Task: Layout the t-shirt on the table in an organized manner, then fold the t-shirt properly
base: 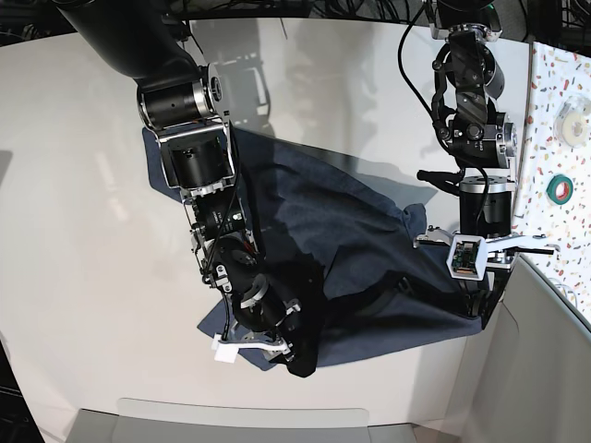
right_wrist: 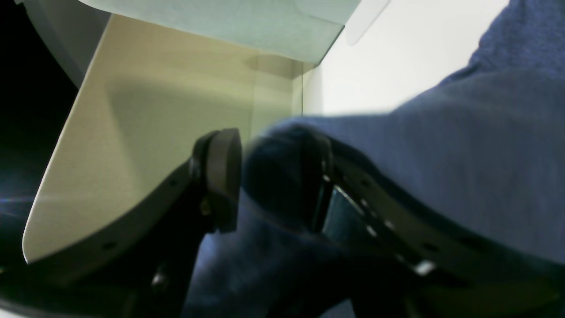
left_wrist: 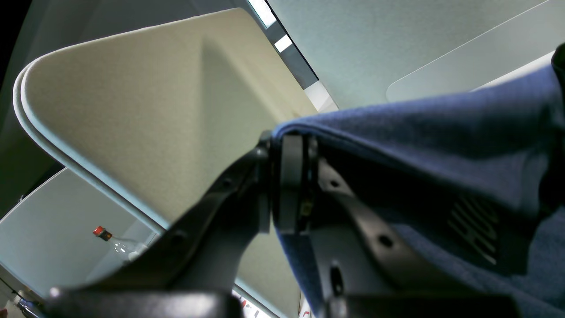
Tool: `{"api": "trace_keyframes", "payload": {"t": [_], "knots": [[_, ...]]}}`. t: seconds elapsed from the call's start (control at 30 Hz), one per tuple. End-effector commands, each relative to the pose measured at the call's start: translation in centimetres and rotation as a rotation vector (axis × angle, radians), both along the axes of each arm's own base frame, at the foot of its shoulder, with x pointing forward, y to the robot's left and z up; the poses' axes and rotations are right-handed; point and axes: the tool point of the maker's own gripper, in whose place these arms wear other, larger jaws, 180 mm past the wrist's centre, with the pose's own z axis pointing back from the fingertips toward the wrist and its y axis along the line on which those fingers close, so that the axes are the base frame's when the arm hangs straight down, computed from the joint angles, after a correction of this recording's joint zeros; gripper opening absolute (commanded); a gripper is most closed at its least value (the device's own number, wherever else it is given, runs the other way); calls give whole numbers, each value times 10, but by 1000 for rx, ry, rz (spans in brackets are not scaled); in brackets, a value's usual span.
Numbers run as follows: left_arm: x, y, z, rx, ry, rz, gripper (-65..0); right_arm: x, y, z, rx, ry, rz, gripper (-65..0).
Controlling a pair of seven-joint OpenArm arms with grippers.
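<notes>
Both arms are holding the t-shirt (base: 342, 240) up off the table (base: 83, 231) by one edge. The left tool (left_wrist: 293, 185) is pinching a thin hem, its jaws closed flat on it. The right tool (right_wrist: 273, 181) is clamping a thicker bunch of cloth between wider-set jaws. The shirt is sagging between the tools, so, in my judgement, drawing them apart evenly should be tightening that edge before lowering it flat.
</notes>
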Motion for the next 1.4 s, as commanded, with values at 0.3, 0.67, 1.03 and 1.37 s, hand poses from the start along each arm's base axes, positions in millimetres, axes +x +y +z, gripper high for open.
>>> {"api": "trace_keyframes", "payload": {"t": [0.3, 0.67, 1.03, 1.37], "knots": [[-6, 3, 11, 16, -47, 4, -650, 17, -22, 41, 75, -80, -62, -423], [-6, 3, 11, 13, -42, 8, -650, -71, 2, -26, 102, 28, 124, -424], [-6, 1, 7, 5, -33, 4, -650, -95, 18, -22, 278, 5, 170, -422], [-11, 2, -6, 7, -1, 5, -650, -76, 8, -65, 272, 119, 67, -422]]}}
